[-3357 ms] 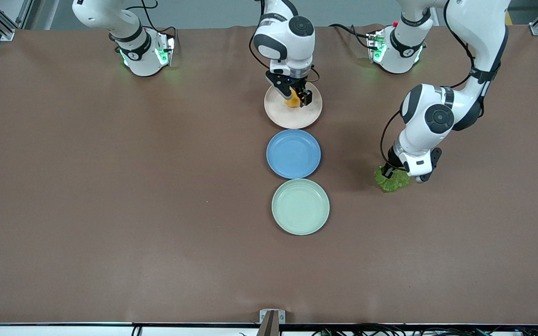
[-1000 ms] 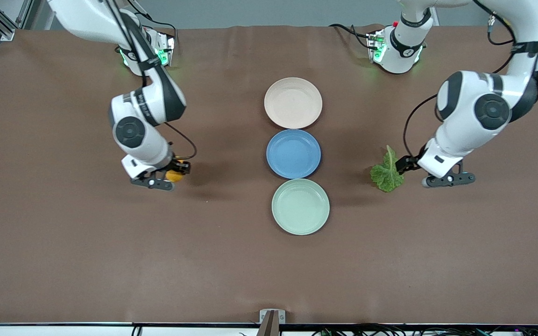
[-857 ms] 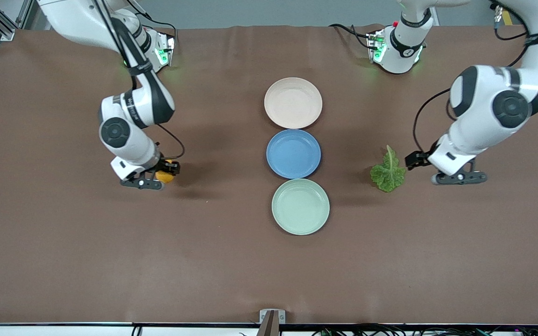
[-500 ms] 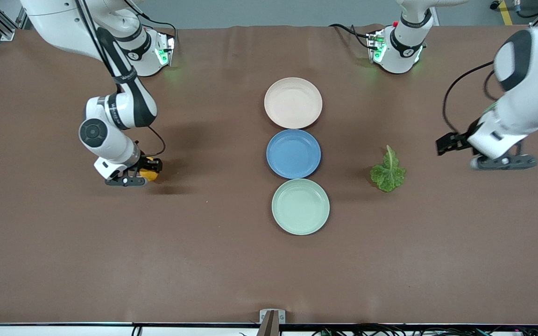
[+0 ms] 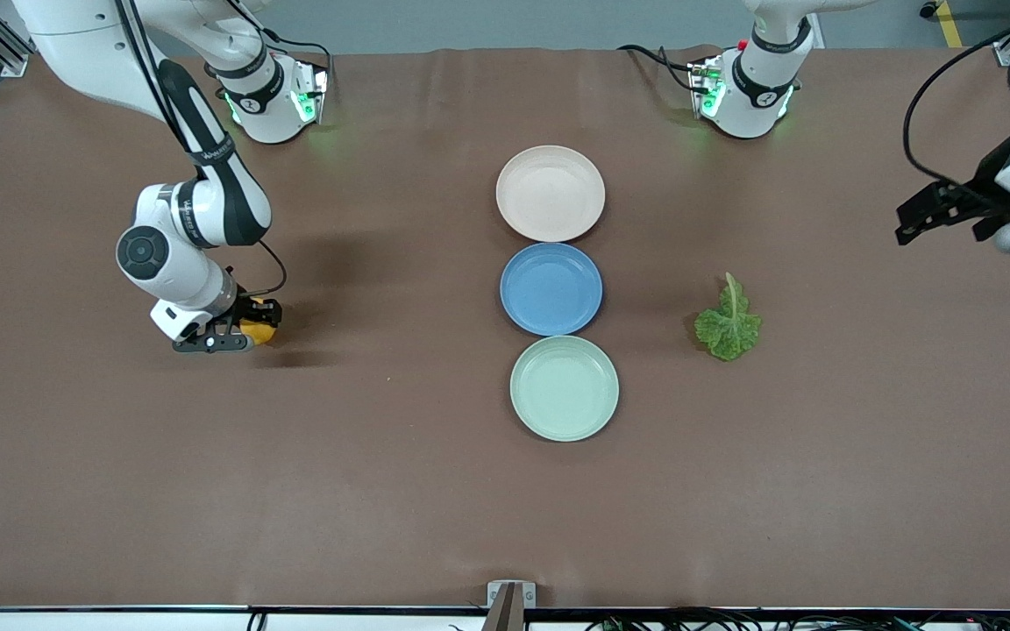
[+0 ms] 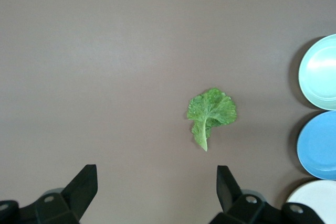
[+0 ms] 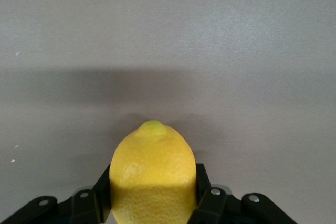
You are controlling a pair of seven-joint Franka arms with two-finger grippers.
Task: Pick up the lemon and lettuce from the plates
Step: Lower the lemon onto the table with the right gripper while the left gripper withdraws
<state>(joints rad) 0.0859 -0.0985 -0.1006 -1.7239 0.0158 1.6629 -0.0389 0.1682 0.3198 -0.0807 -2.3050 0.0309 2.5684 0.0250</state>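
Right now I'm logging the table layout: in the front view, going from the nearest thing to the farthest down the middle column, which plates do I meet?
Mint green plate → blue plate → beige plate.

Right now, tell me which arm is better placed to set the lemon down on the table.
Right. The right gripper is shut on the lemon, low over the table at its own end. The left gripper is open, holds nothing, and hangs at the other end.
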